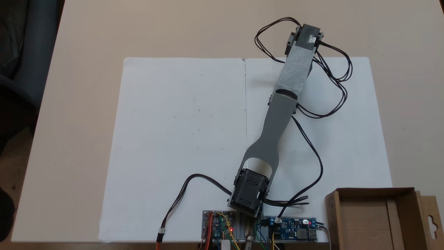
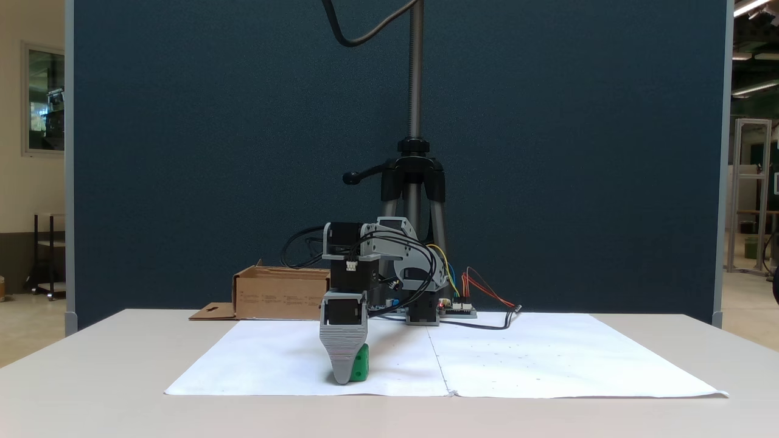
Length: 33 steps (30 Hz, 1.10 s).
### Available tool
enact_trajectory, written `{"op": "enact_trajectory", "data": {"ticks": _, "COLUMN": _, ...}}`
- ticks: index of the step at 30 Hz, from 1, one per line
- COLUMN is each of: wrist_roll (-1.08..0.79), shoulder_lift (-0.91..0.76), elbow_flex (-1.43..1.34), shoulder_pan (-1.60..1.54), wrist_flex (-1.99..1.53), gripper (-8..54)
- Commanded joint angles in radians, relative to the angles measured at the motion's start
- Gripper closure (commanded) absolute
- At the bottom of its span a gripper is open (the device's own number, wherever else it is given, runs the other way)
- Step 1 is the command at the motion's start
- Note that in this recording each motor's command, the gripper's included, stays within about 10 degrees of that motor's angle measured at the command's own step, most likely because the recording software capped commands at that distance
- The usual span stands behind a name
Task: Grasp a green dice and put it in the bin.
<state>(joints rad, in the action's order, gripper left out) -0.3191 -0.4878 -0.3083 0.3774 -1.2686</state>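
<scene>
End effector [image 2: 345,377] rests tip-down on white paper [image 2: 517,359] against the green dice [image 2: 361,365]; its jaw state cannot be told.

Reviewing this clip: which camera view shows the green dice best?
The low, table-level fixed view: the green dice sits on the white paper, partly behind the gripper's grey jaw. In the fixed view from above, the arm reaches over that spot.

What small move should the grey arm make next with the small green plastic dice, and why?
Probably make sure the gripper is closed and check the hold before lifting. In a fixed view, its grey ribbed finger reaches down to the white paper sheet, with the small green plastic dice right beside it. Whether the jaws already clamp it cannot be told. The brown cardboard bin stands further back.
</scene>
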Motion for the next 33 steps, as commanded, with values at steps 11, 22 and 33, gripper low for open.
{"op": "enact_trajectory", "data": {"ticks": 11, "wrist_roll": 0.169, "shoulder_lift": -0.037, "elbow_flex": 0.003, "shoulder_pan": 0.021, "wrist_flex": -0.021, "gripper": 33.4}}
{"op": "enact_trajectory", "data": {"ticks": 22, "wrist_roll": 0.299, "shoulder_lift": -0.224, "elbow_flex": 0.002, "shoulder_pan": 0.051, "wrist_flex": -0.189, "gripper": 33.4}}
{"op": "enact_trajectory", "data": {"ticks": 33, "wrist_roll": 0.350, "shoulder_lift": -0.531, "elbow_flex": 0.005, "shoulder_pan": 0.107, "wrist_flex": -0.325, "gripper": 33.4}}
